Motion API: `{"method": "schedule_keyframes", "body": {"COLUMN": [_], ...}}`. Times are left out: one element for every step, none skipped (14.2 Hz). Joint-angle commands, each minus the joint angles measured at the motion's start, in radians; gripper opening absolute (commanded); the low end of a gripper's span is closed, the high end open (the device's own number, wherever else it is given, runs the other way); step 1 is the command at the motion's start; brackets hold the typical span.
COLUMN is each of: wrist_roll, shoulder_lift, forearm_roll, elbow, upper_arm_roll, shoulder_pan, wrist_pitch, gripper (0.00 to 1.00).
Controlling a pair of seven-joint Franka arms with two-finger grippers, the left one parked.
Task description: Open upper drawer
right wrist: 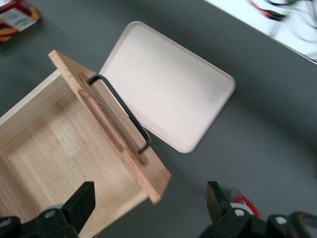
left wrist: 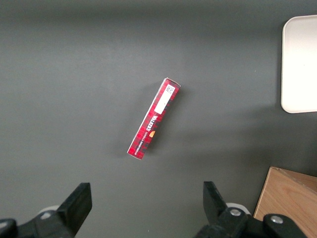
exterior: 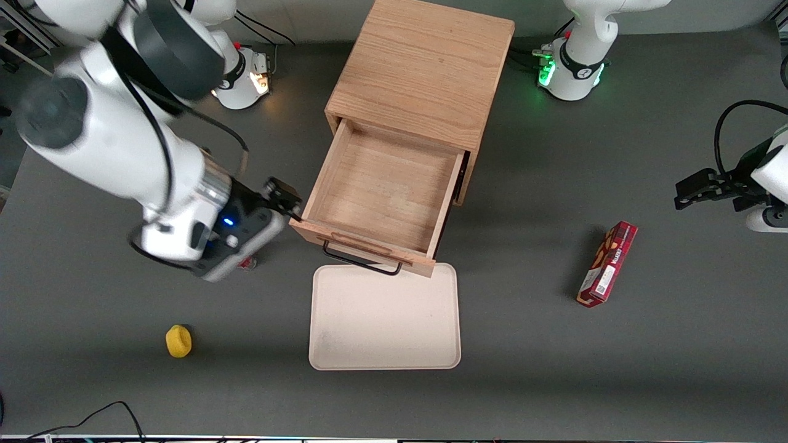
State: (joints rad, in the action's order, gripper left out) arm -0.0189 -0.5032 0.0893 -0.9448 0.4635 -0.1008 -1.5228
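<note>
— While pulled well out of the light oak cabinet (exterior: pixel 425 67), where sits the shallow light oak upper drawer (exterior: pixel 378 197)?
— Over the cream tray's (exterior: pixel 385 320) edge, just beside the black two-finger gripper (exterior: pixel 284 198).
— Wrist view?
— Fingers (right wrist: pixel 79 203) spread, gripping nothing, above drawer corner (right wrist: pixel 106 148).

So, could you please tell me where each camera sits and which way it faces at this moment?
Front view: high up, looking down on the pulled-out light oak upper drawer; right arm's gripper beside it.
Left wrist view: looks down on a red rectangular box; parked fingers show.
Right wrist view: gripper, open, above the drawer's corner.
All three share the flat beige tray.
</note>
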Motion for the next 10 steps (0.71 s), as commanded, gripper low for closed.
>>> {"method": "schedule_keyframes", "body": {"wrist_roll": [0.065, 0.065, 0.066, 0.091, 0.147, 0.161, 0.165, 0.16, 0.149, 0.146], "shoulder_lift": [0.213, 0.253, 0.299, 0.346, 0.409, 0.476, 0.558, 0.646, 0.742, 0.829], "forearm_roll": [0.003, -0.005, -0.005, -0.006, -0.008, -0.026, -0.08, -0.111, -0.111, -0.105], "elbow": [-0.115, -0.114, -0.117, -0.144, -0.225, -0.332, -0.451, -0.588, -0.736, -0.866], "upper_arm_roll": [-0.112, -0.149, -0.192, -0.218, -0.245, -0.294, -0.372, -0.447, -0.492, -0.506], "shoulder_pan": [0.007, 0.009, 0.007, 0.007, 0.01, 0.012, 0.01, 0.007, 0.006, 0.006], "wrist_pitch": [0.126, 0.251, 0.333, 0.375, 0.387, 0.377, 0.327, 0.262, 0.181, 0.109], "gripper": [1.0, 1.0, 1.0, 1.0, 1.0, 1.0, 1.0, 1.0, 1.0, 1.0]}}
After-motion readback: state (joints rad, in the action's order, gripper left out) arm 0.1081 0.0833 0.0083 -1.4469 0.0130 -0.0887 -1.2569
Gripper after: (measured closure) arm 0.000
